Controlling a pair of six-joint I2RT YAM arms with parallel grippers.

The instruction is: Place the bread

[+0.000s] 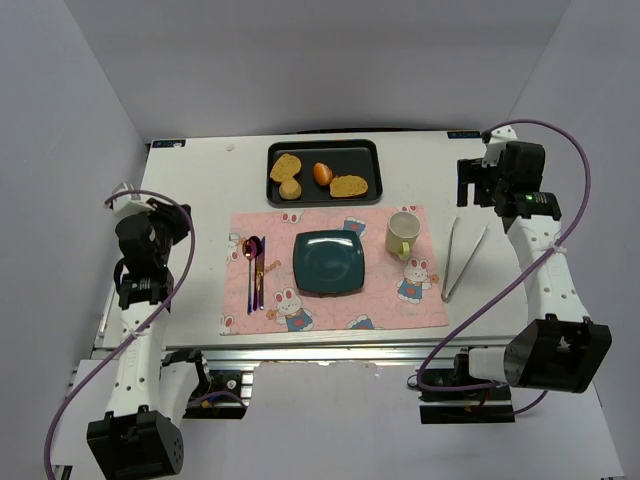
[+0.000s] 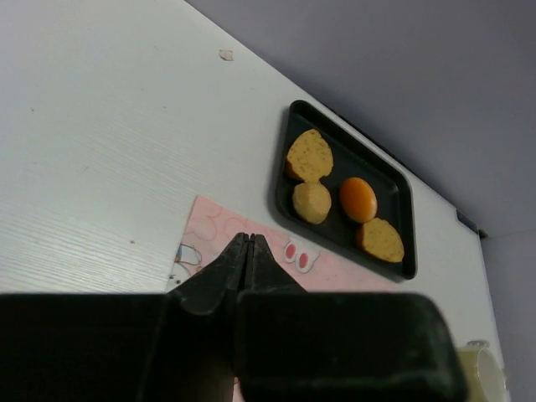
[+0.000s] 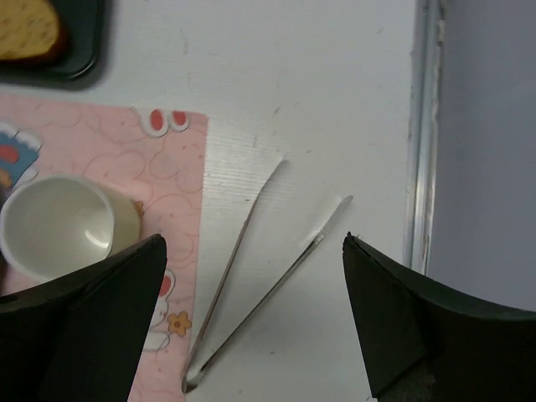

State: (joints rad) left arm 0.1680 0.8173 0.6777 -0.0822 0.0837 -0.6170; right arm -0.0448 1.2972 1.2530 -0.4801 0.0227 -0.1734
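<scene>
The bread (image 1: 323, 173), a small glossy orange-brown oval bun, lies in the black tray (image 1: 368, 156) at the back of the table, between two toast slices and a pale heart-shaped piece. It also shows in the left wrist view (image 2: 358, 198). A dark teal square plate (image 1: 329, 263) sits on the pink placemat (image 1: 430, 310). My left gripper (image 2: 246, 237) is shut and empty, held over the table's left side, far from the tray. My right gripper (image 3: 255, 241) is open and empty, above the metal tongs (image 3: 251, 285) at the right.
A cream mug (image 1: 402, 234) stands on the mat right of the plate. A spoon and knife (image 1: 255, 268) lie on the mat's left part. The tongs (image 1: 462, 256) lie on the bare table right of the mat. Grey walls enclose the table.
</scene>
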